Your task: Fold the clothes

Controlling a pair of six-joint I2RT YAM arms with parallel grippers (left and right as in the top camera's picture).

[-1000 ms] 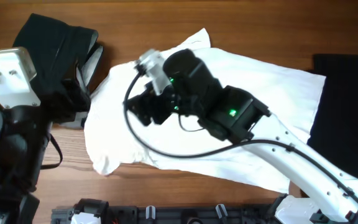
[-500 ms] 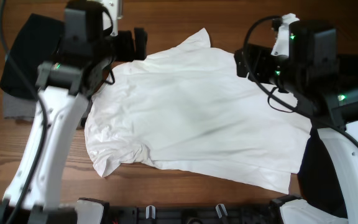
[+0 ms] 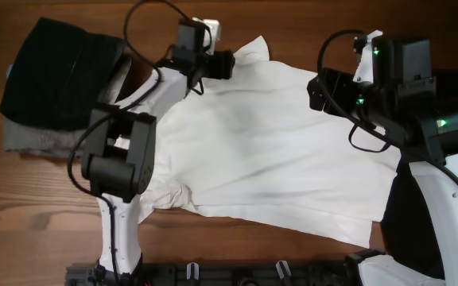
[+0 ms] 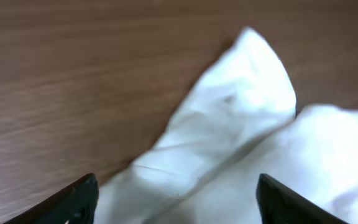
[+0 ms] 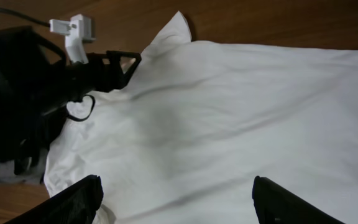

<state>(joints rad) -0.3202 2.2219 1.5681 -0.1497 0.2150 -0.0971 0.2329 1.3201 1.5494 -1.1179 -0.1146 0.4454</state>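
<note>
Shirt: large white short-sleeved T-shirt [image 3: 269, 159] spread open in the middle of the brown wooden table [image 3: 293, 20], plain side up. Probably laid flat so every edge can be reached for a fold.
Sleeve: pointed white sleeve corner [image 4: 253, 81] sticking out toward 12 o'clock, lying loose on the wood. An easy tab to pinch.
Left gripper [image 3: 227, 63]: stretched out to the shirt's 11 o'clock edge, just beside that sleeve. Fingers apart, nothing between them, only cloth underneath in the wrist view. Looks lined up for a grab at the sleeve base.
Right gripper [image 3: 318, 86]: hovering over the far edge at 1 o'clock, fingers spread wide and holding nothing. Wrist camera looking down across the whole shirt back.
Pairing: one gripper at each end of the far edge. Likely the setup for lifting that edge evenly and bringing it toward 6 o'clock.
Side piles: black fabric garments [image 3: 58, 67] heaped on a grey fabric garment [image 3: 22, 139] at 10 o'clock, and black cloth [image 3: 410, 226] at 4 o'clock, partly under the right arm. All off the working patch, so no tangling with the shirt.
Stage: early — no fold visible, grasp not yet made.
Watch for: a one-layer pinch, or uneven lift skewing the fold.
</note>
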